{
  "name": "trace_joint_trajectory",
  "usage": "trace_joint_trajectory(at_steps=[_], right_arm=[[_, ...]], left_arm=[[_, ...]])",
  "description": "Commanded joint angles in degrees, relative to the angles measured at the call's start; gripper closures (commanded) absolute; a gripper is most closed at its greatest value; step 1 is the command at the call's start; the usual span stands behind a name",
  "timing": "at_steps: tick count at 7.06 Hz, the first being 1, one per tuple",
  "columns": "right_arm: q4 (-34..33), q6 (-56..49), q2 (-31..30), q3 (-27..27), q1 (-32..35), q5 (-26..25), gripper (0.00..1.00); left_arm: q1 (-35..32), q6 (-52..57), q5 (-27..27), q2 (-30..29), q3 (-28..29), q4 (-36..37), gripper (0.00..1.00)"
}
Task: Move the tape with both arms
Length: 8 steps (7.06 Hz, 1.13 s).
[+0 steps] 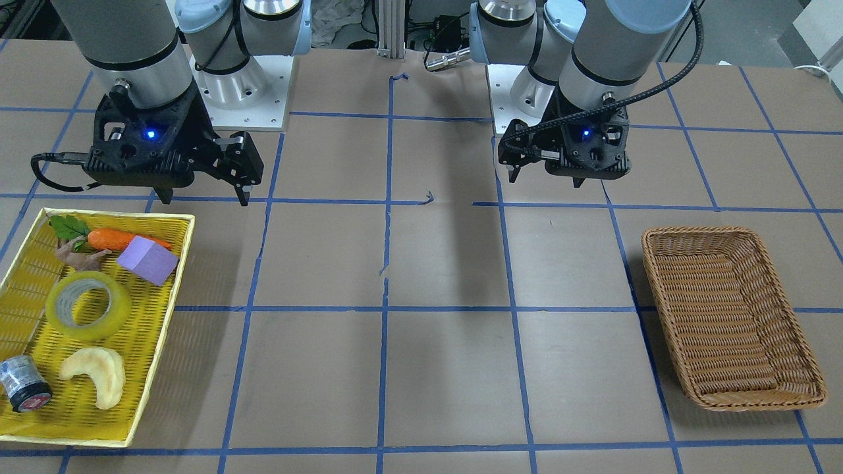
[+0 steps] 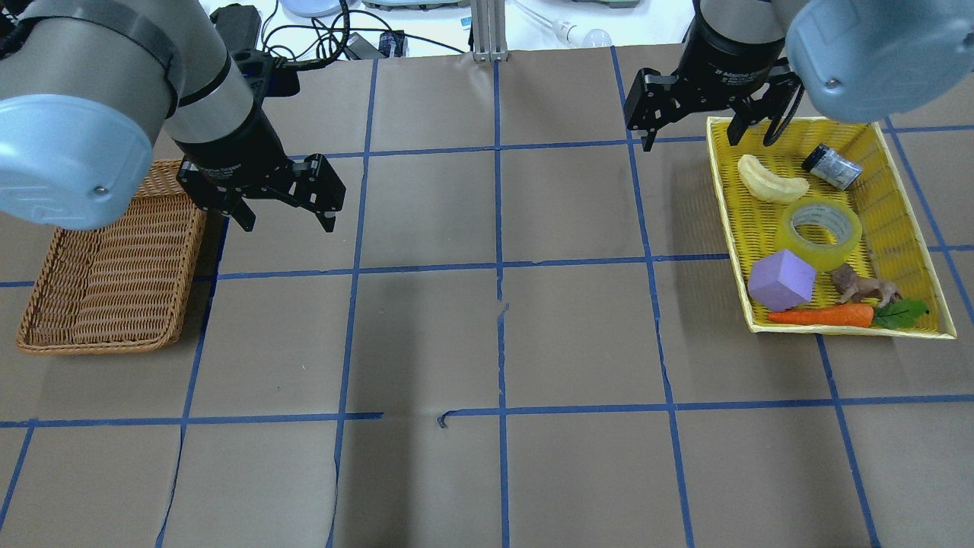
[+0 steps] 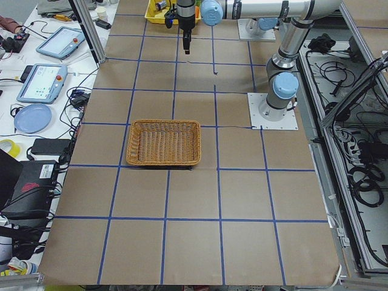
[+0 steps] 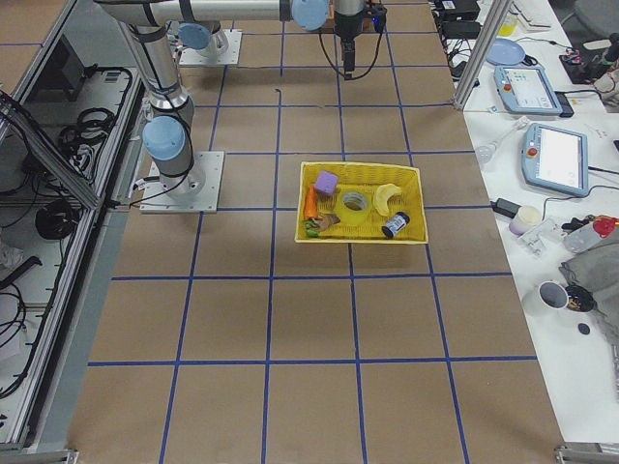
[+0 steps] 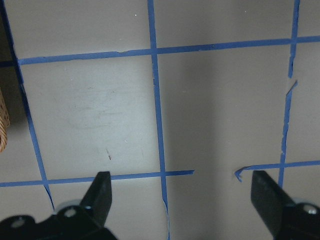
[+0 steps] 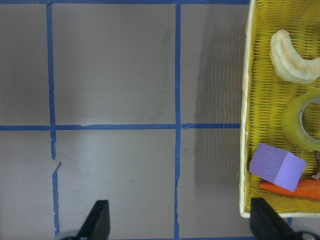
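Observation:
The tape is a translucent yellow ring with a grey-white core. It lies flat in the yellow tray, and also shows in the overhead view and at the right edge of the right wrist view. My right gripper hangs open and empty above the table just off the tray's robot-side corner, apart from the tape. My left gripper is open and empty over bare table, beside the wicker basket. Its fingers frame only table.
The tray also holds a purple block, a carrot, a small toy animal, a peeled banana and a grey cylinder. The brown wicker basket is empty. Blue tape lines grid the brown table.

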Motion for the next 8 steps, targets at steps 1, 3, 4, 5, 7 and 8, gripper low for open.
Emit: trace_joint_trajectory(at_steps=[1,3,4,5,7,8], right_arm=[[0.25,-0.09,0.0,-0.09,-0.09,-0.09,0.0],[0.51,-0.79,0.35,-0.87,-1.22,-0.26,0.0],[1.21,-2.8,0.7,-1.31,-3.58,-0.52,0.0],[1.22,-8.12,1.84,-1.58,-7.52,-0.79,0.0],[0.52,-20.68,4.82,-0.97,-17.09,-0.79,0.0],[0.25,-27.71,6.49,-0.79,-21.05,-0.88,0.0]], left_arm=[[0.16,0.02,0.14,0.28,0.06,-0.04,0.0],[0.86,0.02,0.23,0.2,0.32,-0.04,0.0],[0.95,0.02,0.23,0.28,0.24,-0.04,0.0],[0.87,0.02,0.23,0.28,0.15,-0.04,0.0],[0.87,0.02,0.14,0.28,0.06,-0.04,0.0],[0.87,0.02,0.14,0.28,-0.02,-0.04,0.0]])
